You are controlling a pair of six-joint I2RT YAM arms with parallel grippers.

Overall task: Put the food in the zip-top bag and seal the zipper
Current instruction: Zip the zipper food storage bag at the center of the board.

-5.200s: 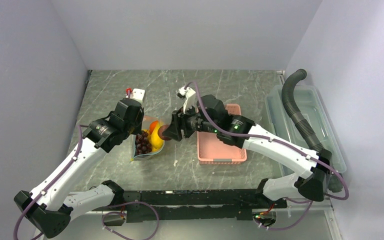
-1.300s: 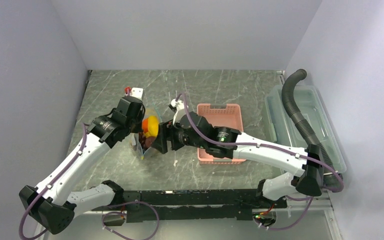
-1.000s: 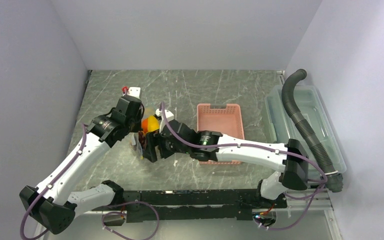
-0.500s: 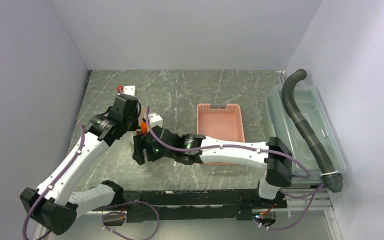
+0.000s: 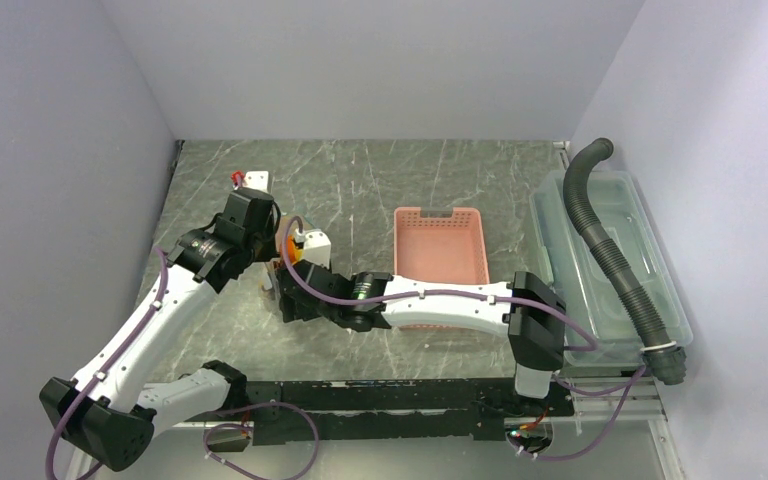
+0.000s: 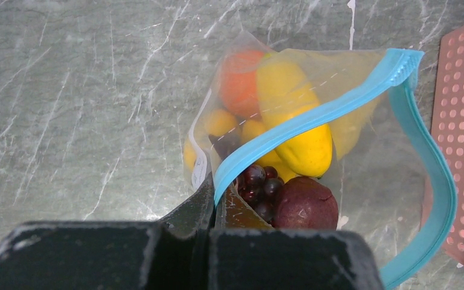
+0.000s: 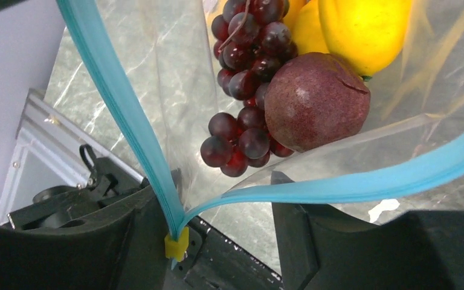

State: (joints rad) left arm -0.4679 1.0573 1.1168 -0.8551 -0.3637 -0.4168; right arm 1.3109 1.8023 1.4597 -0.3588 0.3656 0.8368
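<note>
The zip-top bag (image 6: pixel 362 151) hangs from my left gripper (image 6: pixel 215 194), which is shut on the left side of its teal zipper (image 6: pixel 314 115). Its mouth gapes open. Inside lie the food: an orange fruit (image 6: pixel 238 81), yellow pieces (image 6: pixel 296 121), dark grapes (image 6: pixel 260 184) and a dark purple round fruit (image 6: pixel 305 205). My right gripper (image 7: pixel 220 181) is open, its jaws standing wide on either side of the zipper's (image 7: pixel 115 96) end, where a small yellow slider (image 7: pixel 176 246) sits close to one finger (image 7: pixel 127 241). In the top view the right gripper (image 5: pixel 282 300) is just in front of the left gripper (image 5: pixel 265 240).
The pink basket (image 5: pixel 440 222) stands right of the bag on the marble table (image 5: pixel 380 180). A clear bin (image 5: pixel 650 260) with a grey corrugated hose (image 5: pixel 600 230) over it is at the far right. My right arm stretches across in front of the basket.
My right arm has swung left and stretched out, its gripper going from beside the bag to the bag's near end. My left gripper has shifted slightly left with the bag.
</note>
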